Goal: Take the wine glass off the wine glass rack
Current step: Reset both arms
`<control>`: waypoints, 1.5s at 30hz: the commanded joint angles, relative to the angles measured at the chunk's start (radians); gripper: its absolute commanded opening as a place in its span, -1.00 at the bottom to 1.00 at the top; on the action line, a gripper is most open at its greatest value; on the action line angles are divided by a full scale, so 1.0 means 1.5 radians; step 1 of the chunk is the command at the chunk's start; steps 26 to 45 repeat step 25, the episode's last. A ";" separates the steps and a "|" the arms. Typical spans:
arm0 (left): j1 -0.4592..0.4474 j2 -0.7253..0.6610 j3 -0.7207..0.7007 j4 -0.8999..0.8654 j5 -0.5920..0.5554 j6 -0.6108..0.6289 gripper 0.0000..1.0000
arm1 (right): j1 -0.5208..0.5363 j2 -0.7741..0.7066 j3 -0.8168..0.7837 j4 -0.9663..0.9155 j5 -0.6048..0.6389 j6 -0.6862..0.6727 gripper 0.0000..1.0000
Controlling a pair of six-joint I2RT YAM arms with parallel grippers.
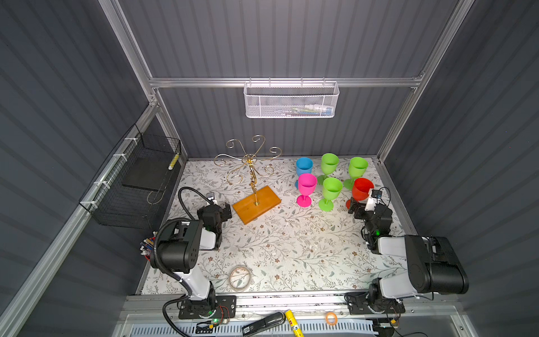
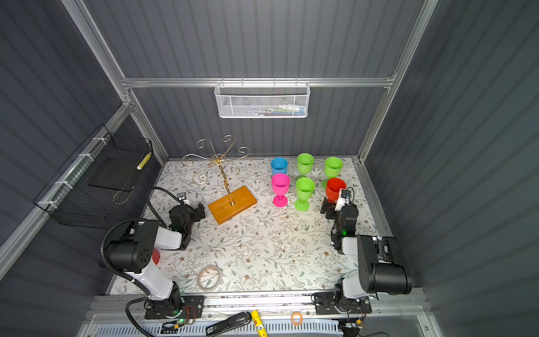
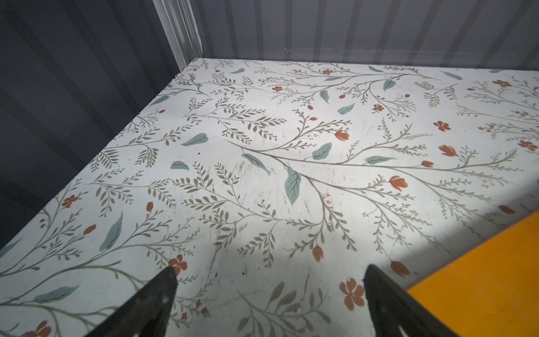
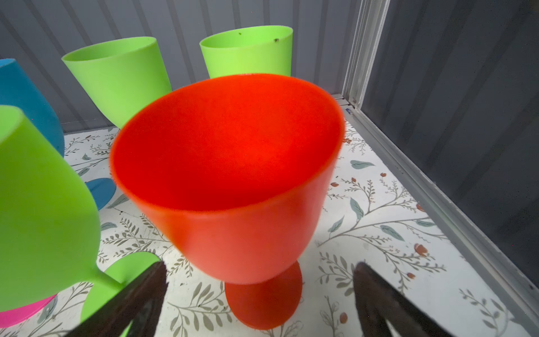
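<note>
As right jaws gape, red glass (image 4: 233, 175) just ahead.

Bright overhead light on tabletop (image 1: 291, 248); walls dim; wrist views distorted, nearest objects blurred.

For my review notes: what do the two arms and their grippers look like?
Both arms pair bulky black joint housings with white links: left arm, right arm. A ribbed black hose loops along the left one. The left gripper and right gripper have dark, tapered fingers. A green light glows on the right arm.
</note>
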 commanded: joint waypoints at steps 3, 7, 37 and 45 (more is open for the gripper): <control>0.002 0.004 0.013 -0.002 -0.008 0.002 0.99 | 0.000 -0.004 0.006 -0.003 -0.001 -0.001 0.98; 0.002 0.004 0.013 -0.002 -0.009 0.003 1.00 | -0.001 -0.005 0.005 -0.002 -0.003 -0.001 0.98; 0.002 0.005 0.013 -0.002 -0.009 0.002 0.99 | -0.001 -0.006 0.004 0.001 -0.002 0.000 0.98; 0.002 0.005 0.013 -0.002 -0.009 0.002 0.99 | -0.001 -0.006 0.004 0.001 -0.002 0.000 0.98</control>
